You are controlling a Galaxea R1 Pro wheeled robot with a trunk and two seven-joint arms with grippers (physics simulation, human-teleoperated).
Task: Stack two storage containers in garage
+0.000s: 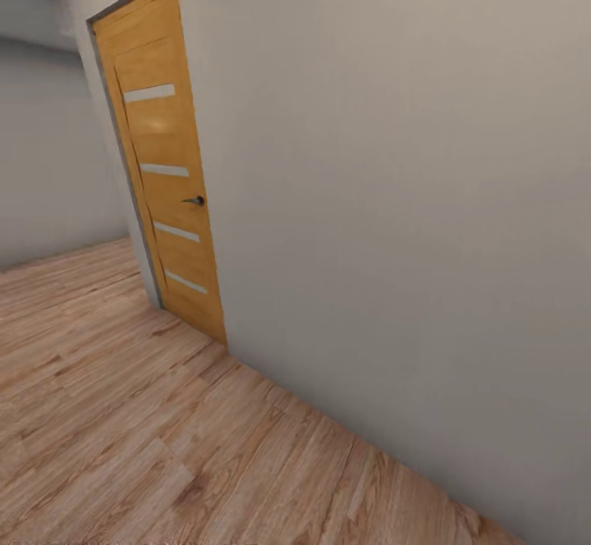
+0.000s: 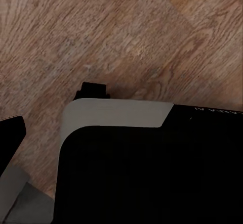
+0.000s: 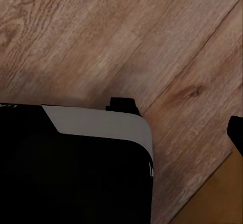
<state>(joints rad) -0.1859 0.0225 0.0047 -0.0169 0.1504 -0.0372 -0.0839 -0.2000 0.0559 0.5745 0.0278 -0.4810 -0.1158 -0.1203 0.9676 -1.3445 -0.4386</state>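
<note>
Robot is in transit, on light wood-plank flooring, so the wood-floored part of the house, not on concrete. Head view gives no fix on where the containers are; the frames don't say.

Head view: a plain grey-cream wall runs diagonally across the right and upper part of the frame, meeting the plank floor along a line going down to the lower right. Set in that wall at upper left is a closed door, honey-orange wood with four narrow pale horizontal strips and a small dark handle on its right edge. Dark grey frame around the door. Beyond the door's left edge a second wall sits further back, with floor running up to it.

Left wrist view: looks straight down on wood planks. A big black block with a pale grey rounded corner band, the robot's base, takes the lower part of the frame; a small black tab sticks out at its edge. One dark finger of the left gripper pokes in at the frame edge. Can't tell whether it is spread or closed.

Right wrist view: same picture mirrored, planks with the base below them and a dark fingertip at the frame edge. Right gripper state can't be told either.
</note>
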